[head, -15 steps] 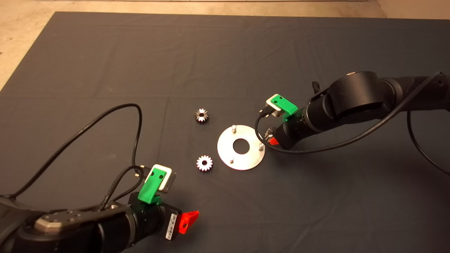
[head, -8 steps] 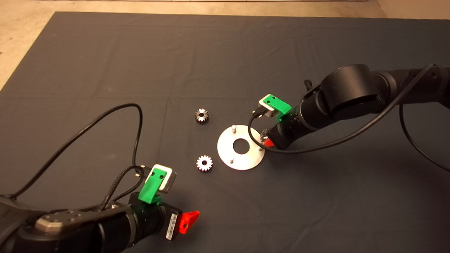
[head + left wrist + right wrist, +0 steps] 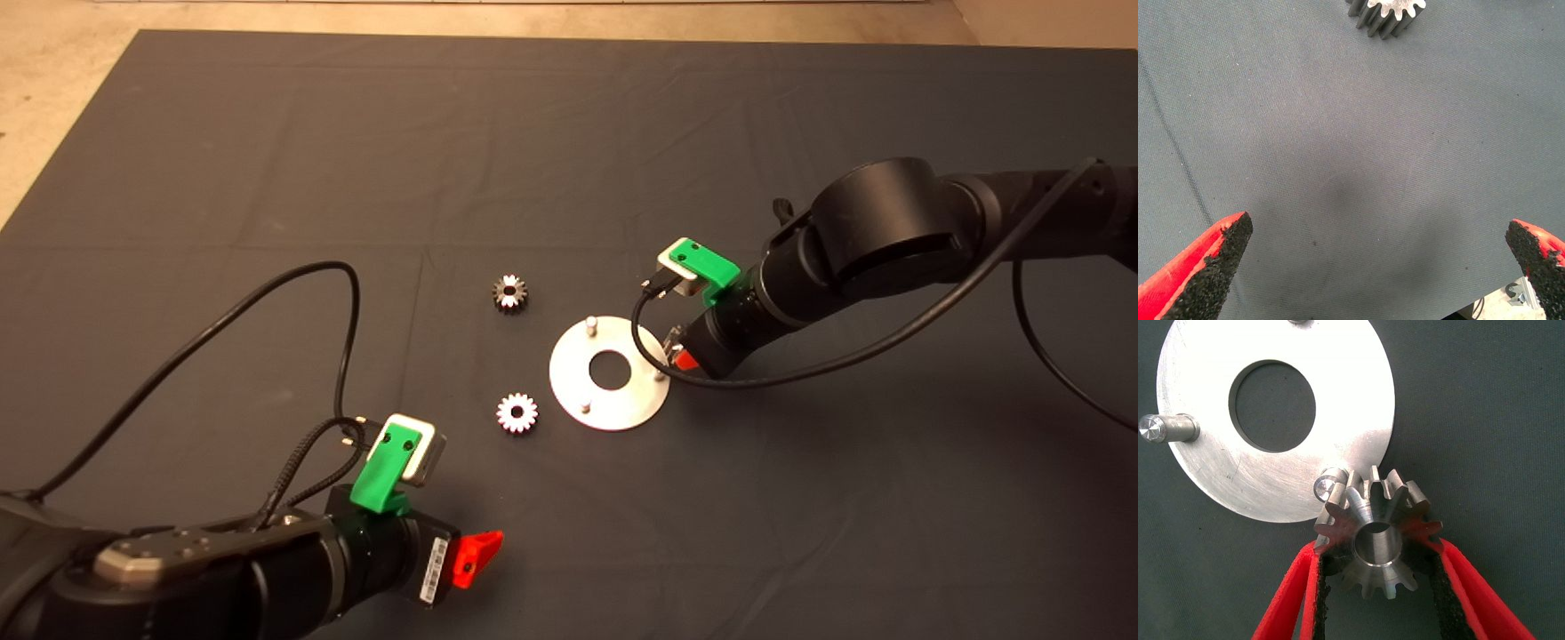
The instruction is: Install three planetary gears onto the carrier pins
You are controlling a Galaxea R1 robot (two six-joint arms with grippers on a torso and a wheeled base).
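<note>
The right gripper (image 3: 1378, 587) pinches a gear (image 3: 1376, 533) between its pads, bore facing the wrist camera, just beside one carrier pin (image 3: 1327, 483) at the disc's (image 3: 609, 373) right rim; the head view shows only part of this gear. Two other gears (image 3: 509, 292) (image 3: 516, 413) lie flat mid-mat, left of the disc. The left gripper (image 3: 1378, 267) hangs wide open and empty toward the mat's near-left corner.

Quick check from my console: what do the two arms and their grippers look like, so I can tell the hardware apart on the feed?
Both arms are glossy black with rounded joints and loose black cables. Each wrist carries a green bracket with a silver camera block. The left gripper has red wedge fingers with rough black pads and a white barcode label. The right gripper looks the same.
</note>
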